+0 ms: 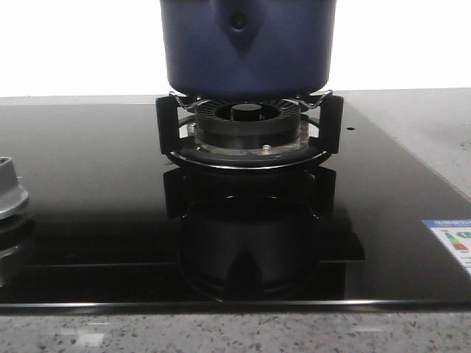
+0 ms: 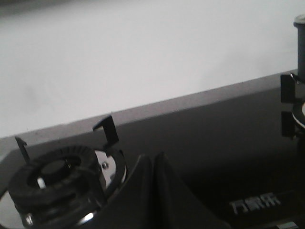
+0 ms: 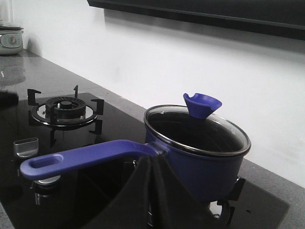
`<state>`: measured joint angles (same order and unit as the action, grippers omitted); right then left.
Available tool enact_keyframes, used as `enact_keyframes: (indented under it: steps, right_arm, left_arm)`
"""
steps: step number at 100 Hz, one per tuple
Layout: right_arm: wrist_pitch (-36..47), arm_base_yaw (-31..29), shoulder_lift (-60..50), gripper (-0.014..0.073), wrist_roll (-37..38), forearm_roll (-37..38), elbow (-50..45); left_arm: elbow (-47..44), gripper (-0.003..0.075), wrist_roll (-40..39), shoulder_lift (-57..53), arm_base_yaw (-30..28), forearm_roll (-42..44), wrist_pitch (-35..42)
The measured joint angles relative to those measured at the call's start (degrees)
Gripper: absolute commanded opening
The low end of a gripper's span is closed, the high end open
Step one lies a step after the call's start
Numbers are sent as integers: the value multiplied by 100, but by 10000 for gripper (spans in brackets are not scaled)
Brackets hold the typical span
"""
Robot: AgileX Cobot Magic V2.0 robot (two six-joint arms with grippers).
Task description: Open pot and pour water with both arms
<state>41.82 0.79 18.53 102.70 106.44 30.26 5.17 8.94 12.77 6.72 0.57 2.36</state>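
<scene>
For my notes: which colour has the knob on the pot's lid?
Blue, matching the pot; the knob shows best in the right wrist view.

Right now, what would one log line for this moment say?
pot: on burner, glass lid on | left claw: shut, empty | right claw: shut, empty

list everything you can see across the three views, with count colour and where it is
pot: 1, dark blue, on the burner stand nearest the front camera
pot handle: 1, blue, long, sticking out sideways from the pot
lid: 1, glass with metal rim, on the pot
lid knob: 1, blue, on top of the lid
burner: 1, black, under the pot
second burner: 1, black, bare, further along the hob
hob: 1, glossy black glass, set in a grey speckled counter
control knobs: 2, silver, on the hob between the two burners
label: 1, coloured sticker, hob's right edge
left claw: 1, black, fingers together
right claw: 1, black, fingers together
</scene>
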Motion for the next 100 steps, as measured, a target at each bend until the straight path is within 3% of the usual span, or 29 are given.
enact_keyframes:
  steps: [21,51,100]
  right_arm:
    - [0,0,0,-64,0,0,0]
    - [0,0,0,-64,0,0,0]
    - [0,0,0,-64,11,0,0]
  left_arm:
    - [-542,-20,-415,-797,-98,203,-236]
    - [-542,-20,-651,-1303,-567,213,-2130]
    - [-542,-20,-651,-1303,-606,237,-2175]
